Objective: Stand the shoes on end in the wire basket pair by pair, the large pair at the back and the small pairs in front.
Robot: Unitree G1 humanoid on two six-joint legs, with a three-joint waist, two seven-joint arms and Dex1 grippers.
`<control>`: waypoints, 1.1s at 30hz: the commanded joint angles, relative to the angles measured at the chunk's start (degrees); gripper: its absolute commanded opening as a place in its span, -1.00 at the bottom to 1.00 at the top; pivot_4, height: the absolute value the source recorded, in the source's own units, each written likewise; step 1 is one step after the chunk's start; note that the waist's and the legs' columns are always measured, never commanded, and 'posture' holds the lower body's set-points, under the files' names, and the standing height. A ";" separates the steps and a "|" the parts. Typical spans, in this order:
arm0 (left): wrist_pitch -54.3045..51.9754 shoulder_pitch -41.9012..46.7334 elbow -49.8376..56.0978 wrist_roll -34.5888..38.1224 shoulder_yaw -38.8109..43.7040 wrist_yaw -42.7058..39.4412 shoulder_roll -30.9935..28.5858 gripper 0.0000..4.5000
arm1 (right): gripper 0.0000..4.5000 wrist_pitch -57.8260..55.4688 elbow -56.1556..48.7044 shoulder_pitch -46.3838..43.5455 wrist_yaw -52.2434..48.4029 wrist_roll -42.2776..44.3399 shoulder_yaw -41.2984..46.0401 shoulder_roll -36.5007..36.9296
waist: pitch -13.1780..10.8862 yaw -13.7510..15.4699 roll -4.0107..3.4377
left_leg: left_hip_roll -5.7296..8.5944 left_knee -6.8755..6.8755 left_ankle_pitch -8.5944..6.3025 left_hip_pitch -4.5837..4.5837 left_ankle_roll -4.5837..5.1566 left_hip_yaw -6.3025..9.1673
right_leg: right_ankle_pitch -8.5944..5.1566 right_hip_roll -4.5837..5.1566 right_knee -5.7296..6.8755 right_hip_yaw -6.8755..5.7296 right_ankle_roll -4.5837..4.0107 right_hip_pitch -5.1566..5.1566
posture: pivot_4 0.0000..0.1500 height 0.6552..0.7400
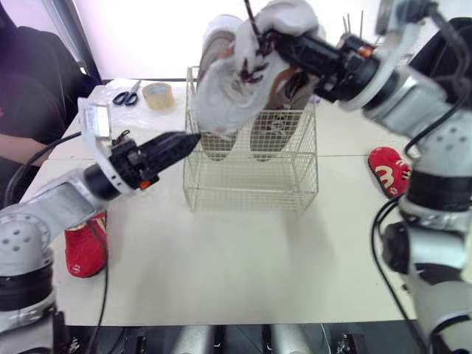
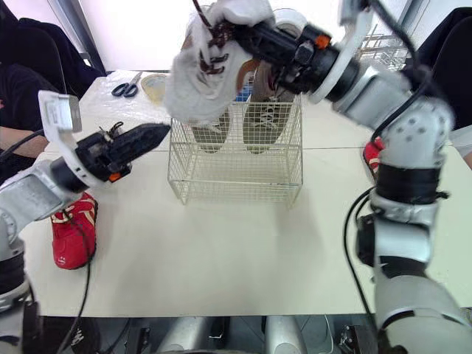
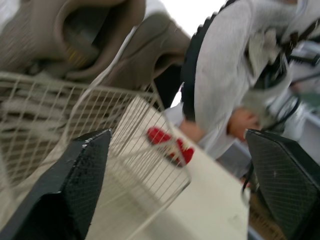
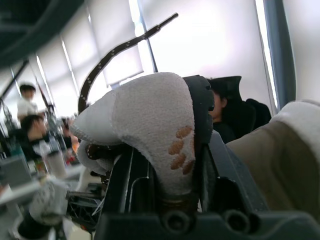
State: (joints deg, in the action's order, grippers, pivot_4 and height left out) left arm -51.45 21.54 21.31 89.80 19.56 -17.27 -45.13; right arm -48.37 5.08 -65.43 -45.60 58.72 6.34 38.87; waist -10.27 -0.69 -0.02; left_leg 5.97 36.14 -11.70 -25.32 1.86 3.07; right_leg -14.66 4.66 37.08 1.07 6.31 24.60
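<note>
Nearest on the table (image 1: pixel 243 258), a small red shoe (image 1: pixel 85 247) lies beside the left arm. Just beyond it the left gripper (image 1: pixel 188 141) points at the left side of the wire basket (image 1: pixel 251 192), close to the mesh, holding nothing. Above the basket the right gripper (image 1: pixel 259 40) clamps the white shoe (image 1: pixel 228 88), which hangs tilted with its dark laces loose. I cannot tell whether it touches the rim. Behind it, 2 large beige shoes (image 1: pixel 279 122) stand on end along the back. A 2nd red shoe (image 1: pixel 389 169) lies on the table well to the right of the basket. Farther back sit a tape roll (image 1: pixel 158 95) and scissors (image 1: pixel 129 94), with a person's dark sleeve (image 1: pixel 29 96) at the far left.

The step in hand looks like seating the white shoe in front of the beige pair. To do it well, turn the shoe upright first, bring it down inside the front wall and keep the laces off the wire. It should not lean on the beige shoes and tip them. The left gripper is well placed to steady the basket.

The left wrist view makes plain that the left fingers (image 3: pixel 75 190) are spread wide, which the head views leave hard to judge. The right wrist view shows brown paw marks on the pinched part of the shoe
</note>
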 commanded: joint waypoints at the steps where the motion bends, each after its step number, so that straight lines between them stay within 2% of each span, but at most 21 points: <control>1: 0.49 -2.03 1.58 -3.63 4.13 -4.80 -3.49 0.98 | -0.74 14.59 12.35 -9.40 -19.30 -17.76 -8.07 8.28 | -0.02 -0.10 -0.03 | 0.00 0.02 -0.01 0.01 0.00 0.00 | -0.06 0.00 -0.02 -0.01 -0.11 -0.01 | 1.00 1.00; 3: 1.16 -2.43 1.75 -5.16 4.26 -5.76 -3.93 0.98 | -0.74 22.95 18.89 -13.34 -26.84 -25.20 -12.11 9.53 | -0.02 -0.12 -0.03 | -0.01 -0.02 -0.02 0.01 -0.01 -0.05 | -0.07 0.01 -0.03 0.00 -0.12 0.02 | 1.00 1.00; 7: 2.34 -2.52 2.75 -7.51 3.78 -5.86 -3.02 0.98 | -0.74 37.85 29.27 -17.51 -35.61 -36.39 -16.44 8.00 | -0.02 -0.51 -0.02 | -0.05 -0.11 -0.03 0.01 -0.03 -0.05 | -0.01 0.00 -0.05 0.01 -0.02 0.05 | 1.00 1.00; 13: 2.94 -3.11 4.00 -9.33 3.93 -5.69 -1.96 0.98 | -0.74 48.94 38.93 -19.57 -42.89 -44.64 -18.42 4.70 | -0.03 -0.22 -0.03 | -0.05 -0.10 0.00 -0.01 -0.18 -0.04 | -0.01 0.00 -0.01 0.02 -0.01 0.09 | 1.00 1.00; 23: 3.33 -2.60 4.37 -12.19 2.64 -6.18 -1.40 0.98 | -0.74 54.21 48.74 -18.59 -45.39 -52.53 -18.62 0.58 | -0.03 -0.03 -0.03 | -0.03 -0.10 0.11 0.00 -0.55 -0.02 | 0.00 0.00 0.02 0.01 -0.01 0.09 | 1.00 1.00; 31: 3.15 -1.83 4.61 -13.01 2.39 -6.43 -1.00 0.98 | -0.74 52.69 51.58 -19.20 -45.88 -54.23 -17.38 -0.35 | -0.03 0.07 -0.03 | -0.01 -0.07 0.13 -0.01 -0.58 0.01 | 0.00 0.00 0.04 -0.01 -0.01 0.07 | 1.00 1.00; 32: 3.06 -1.85 4.72 -12.83 2.48 -6.33 -0.95 1.00 | -0.29 51.96 51.21 -19.12 -46.39 -54.07 -17.27 -0.25 | -0.03 0.07 -0.03 | -0.01 -0.07 0.13 -0.01 -0.58 0.02 | 0.00 0.00 0.04 -0.01 -0.01 0.07 | 1.00 1.00; 33: 2.99 -1.93 4.89 -12.70 2.53 -6.25 -0.91 1.00 | -0.15 51.50 50.68 -18.89 -46.71 -53.91 -17.28 -0.06 | -0.03 0.04 -0.03 | 0.00 -0.07 0.13 -0.01 -0.58 0.02 | 0.00 0.00 0.04 -0.01 -0.01 0.06 | 1.00 1.00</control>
State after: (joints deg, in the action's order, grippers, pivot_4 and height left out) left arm -49.18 18.78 24.72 76.60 21.14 -23.50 -45.99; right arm 3.85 57.00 -82.33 -91.60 4.68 -12.73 37.62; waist -10.30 -0.64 -0.04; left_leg 5.97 36.07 -11.57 -25.32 1.28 3.09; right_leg -14.66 4.67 37.12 1.06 6.31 24.66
